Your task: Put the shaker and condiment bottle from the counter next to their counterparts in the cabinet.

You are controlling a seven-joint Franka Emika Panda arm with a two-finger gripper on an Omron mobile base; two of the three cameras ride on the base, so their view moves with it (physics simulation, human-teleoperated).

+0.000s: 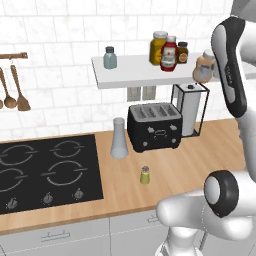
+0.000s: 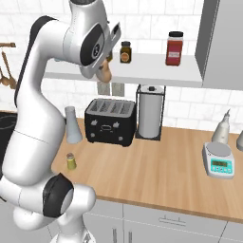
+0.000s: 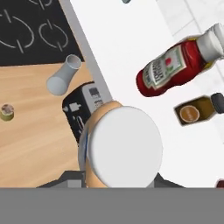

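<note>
Far left, the black hob (image 1: 45, 172) sits flush in the wooden counter (image 1: 175, 170), and above it the pale blue-grey shaker (image 1: 110, 58) stands alone toward the left end of the white shelf (image 1: 135, 72). Down on the counter, a grey flared vase (image 1: 118, 138) stands beside the black toaster (image 1: 153, 126), and in front of them, out in the open, stands the little olive-yellow shaker (image 1: 145, 175), upright. Moving right along the shelf: the yellow jar (image 1: 158, 47), the red ketchup bottle (image 1: 169, 54) and a small dark bottle (image 1: 182, 52) cluster together. Just right of them, at the shelf's front edge, the orange-peach condiment bottle (image 1: 204, 66) is up off the counter, with the claw (image 3: 120, 186) clamped on it; from the hand camera its pale cap faces us. Below stands a paper towel holder (image 1: 190, 111).
</note>
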